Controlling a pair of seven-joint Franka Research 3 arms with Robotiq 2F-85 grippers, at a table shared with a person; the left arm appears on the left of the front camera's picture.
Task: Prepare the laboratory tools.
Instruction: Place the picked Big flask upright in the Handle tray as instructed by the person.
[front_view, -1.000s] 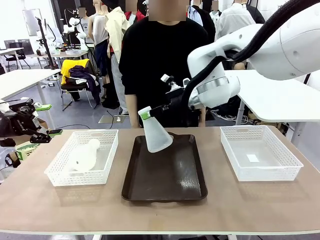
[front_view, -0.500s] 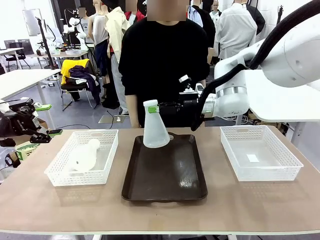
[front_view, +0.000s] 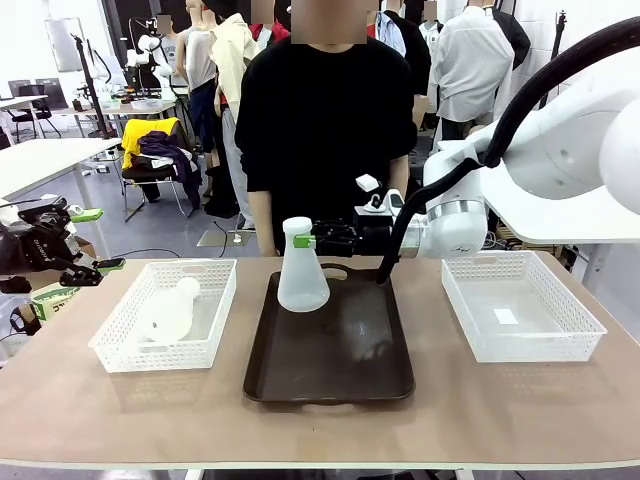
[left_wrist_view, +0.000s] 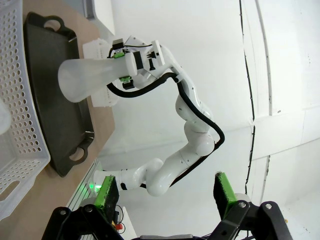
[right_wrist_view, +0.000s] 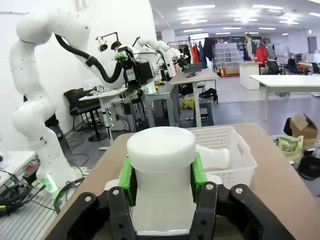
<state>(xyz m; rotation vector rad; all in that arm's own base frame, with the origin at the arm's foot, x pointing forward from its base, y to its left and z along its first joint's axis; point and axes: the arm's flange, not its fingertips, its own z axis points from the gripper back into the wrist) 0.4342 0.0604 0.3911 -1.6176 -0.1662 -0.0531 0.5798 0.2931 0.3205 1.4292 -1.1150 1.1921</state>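
Observation:
One translucent conical flask (front_view: 302, 272) stands upright over the far end of the dark brown tray (front_view: 330, 370). My right gripper (front_view: 304, 241) comes in from the right and is shut on its neck. Whether its base touches the tray I cannot tell. In the right wrist view the flask's neck (right_wrist_view: 161, 170) sits between the green pads (right_wrist_view: 126, 181) of the right gripper (right_wrist_view: 161, 184). A second flask (front_view: 170, 310) lies on its side in the left white basket (front_view: 120, 345). My left gripper (front_view: 98, 240) hovers open off the table's left end, its fingers (left_wrist_view: 106, 192) wide apart with nothing between them.
An empty white mesh basket (front_view: 520, 315) stands at the right of the tray. A person in black (front_view: 325, 130) stands at the far side, right behind the tray. The table's front strip (front_view: 320, 430) is bare wood.
The right gripper has turned the flask from tilted to upright. The left arm has not moved.

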